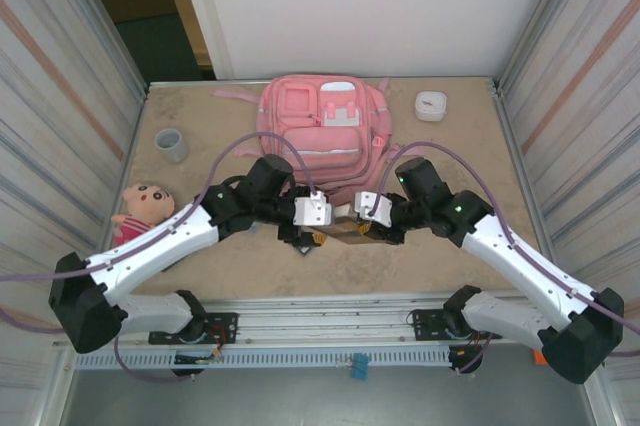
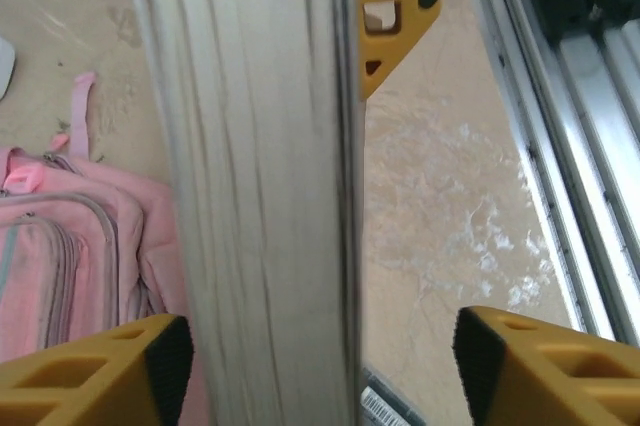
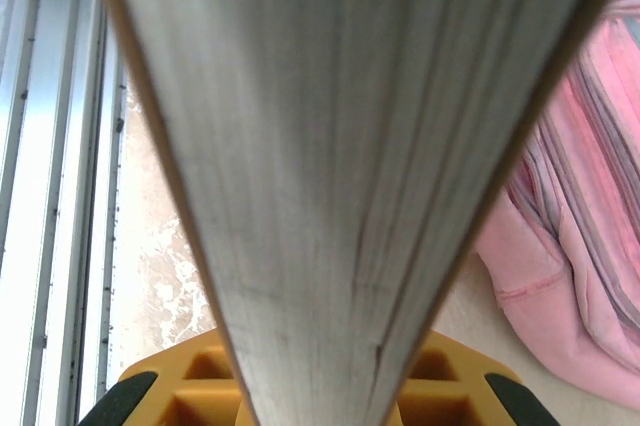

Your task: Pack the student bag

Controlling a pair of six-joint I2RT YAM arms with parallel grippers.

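The bag (image 1: 320, 126) is seen lying flat, front up, at the far middle of the table (image 1: 440, 246), just beyond both grippers. It is judged soft and limp, and light while empty, so it can be expected to sag or slide if pushed. A hold is best taken at a zipper edge or the rim of an opening, not on loose cloth. A book (image 2: 260, 186) is held between the arms. The left gripper (image 2: 320, 346) is set around it with fingers (image 2: 100, 371) apart and a gap on one side. The right gripper (image 3: 320, 396) appears clamped on it. Whether the main zip is open cannot be told.
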